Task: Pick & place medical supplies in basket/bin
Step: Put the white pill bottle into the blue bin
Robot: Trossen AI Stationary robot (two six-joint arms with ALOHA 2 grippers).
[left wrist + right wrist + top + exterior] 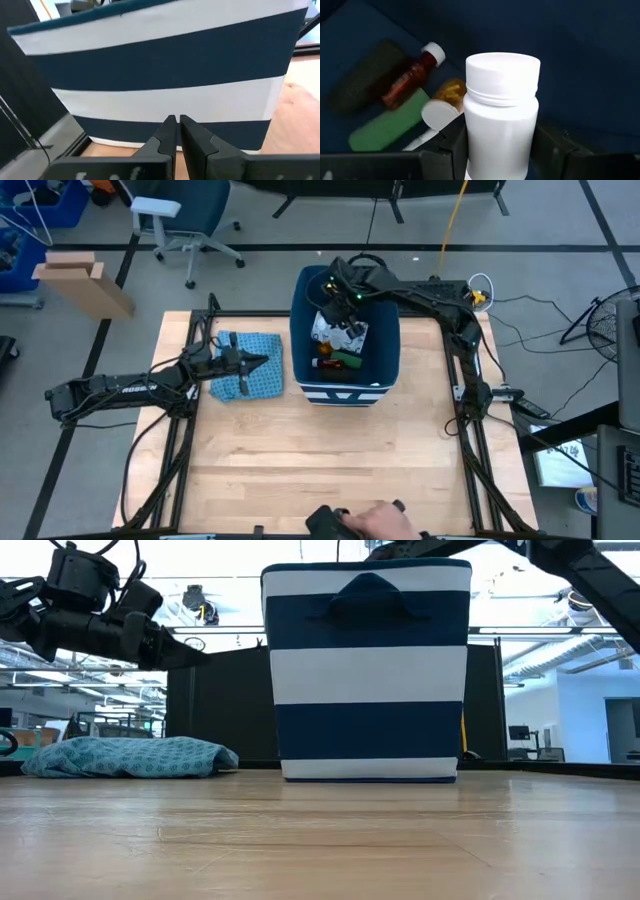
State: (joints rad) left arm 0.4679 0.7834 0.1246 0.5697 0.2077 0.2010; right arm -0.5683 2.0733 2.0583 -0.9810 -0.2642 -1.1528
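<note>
The dark-blue bin [296, 330] with white stripes [367, 670] stands at the table's far middle. My right gripper [340, 305] reaches into its open top, shut on a white capped bottle [502, 110]. Below it, on the bin's floor, lie a green cylinder [390, 125], a dark red bottle with a white cap [412, 77], an orange vial [447, 95] and a dark item [362, 82]. My left gripper [262, 363] hangs shut and level above the light blue cloth [262, 385], pointing at the bin's striped wall [165, 65]. My right gripper pinches the white bottle's lower body [495, 150] between its two fingers [451, 145], one on each side. The fingers slant down into the bin from above. The bottle's capped end [502, 67] points up, and the bottle is clear of the items below.
The patterned cloth [130, 757] lies bunched on the table left of the bin. A person's hand with a dark device [375, 522] shows at the table's near edge. Bare wooden tabletop [330, 460] stretches in front of the bin.
</note>
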